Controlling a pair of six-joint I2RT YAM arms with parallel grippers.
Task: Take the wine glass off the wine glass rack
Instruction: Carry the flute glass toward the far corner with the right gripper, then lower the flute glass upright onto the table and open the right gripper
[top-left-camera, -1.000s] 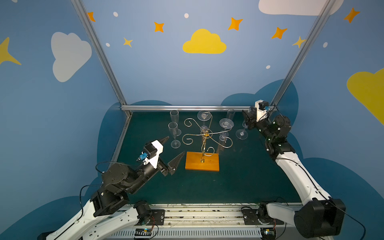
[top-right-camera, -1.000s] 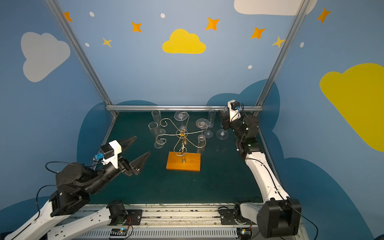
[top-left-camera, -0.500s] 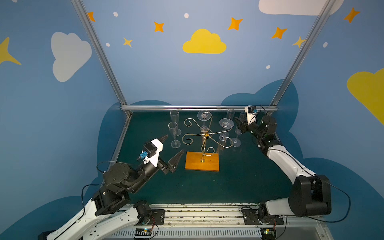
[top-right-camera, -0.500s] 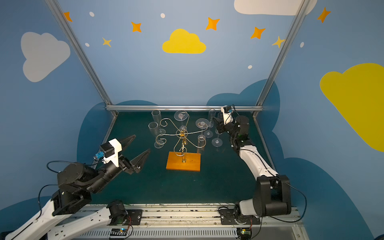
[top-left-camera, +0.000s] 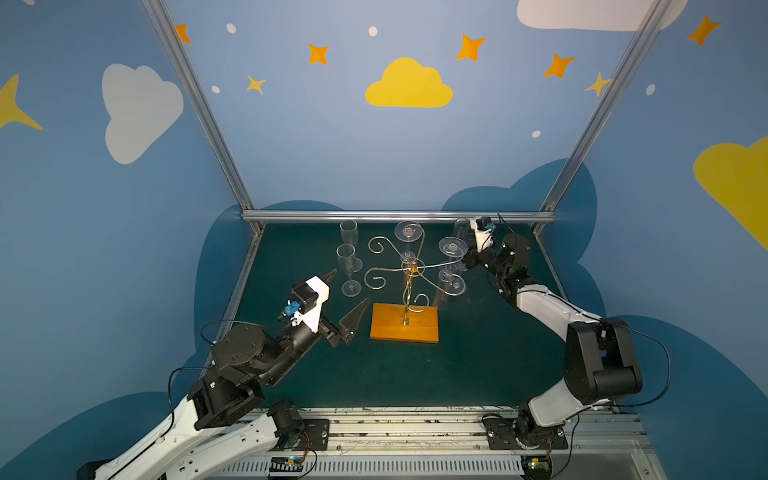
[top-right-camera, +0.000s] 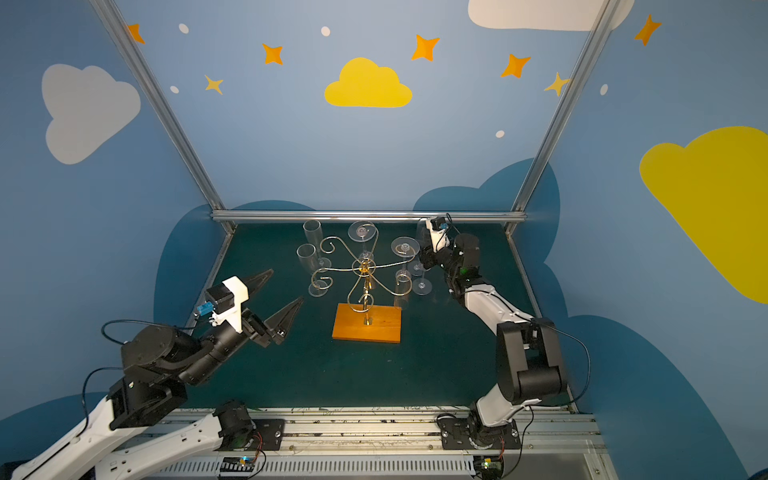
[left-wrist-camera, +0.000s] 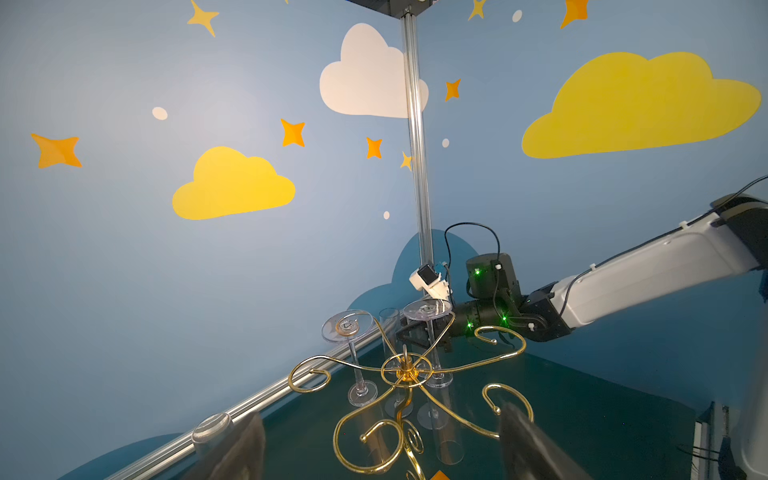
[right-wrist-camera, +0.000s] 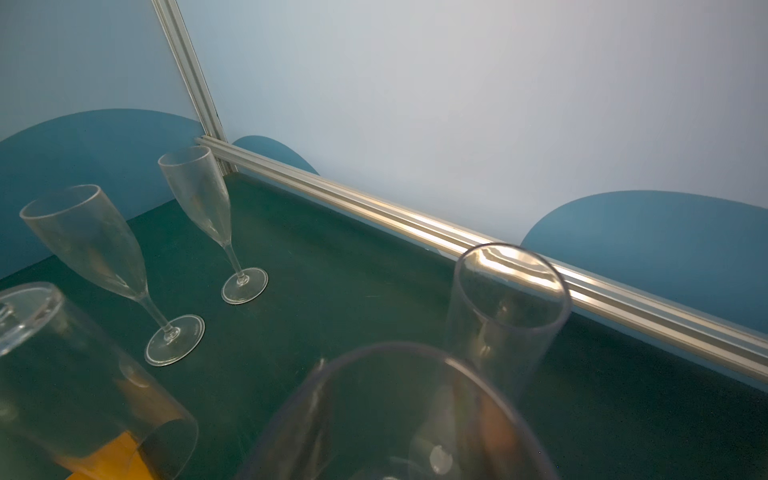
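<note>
While L gripper (top-right-camera: 286, 284) gapes wide, R gripper (top-left-camera: 466, 261) clasps upright wine glass (right-wrist-camera: 374, 407) beside rack (top-left-camera: 405, 328).

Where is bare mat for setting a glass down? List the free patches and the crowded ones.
Free: mat between the wooden base and the front rail; mat between base and right arm. Crowded: back strip, with rack, two standing flutes, and right hand gripping a glass.

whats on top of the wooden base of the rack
Only the rack's gold post stands on the wooden base; no glass rests there. Both top views show its whole top, so nothing is hidden.
</note>
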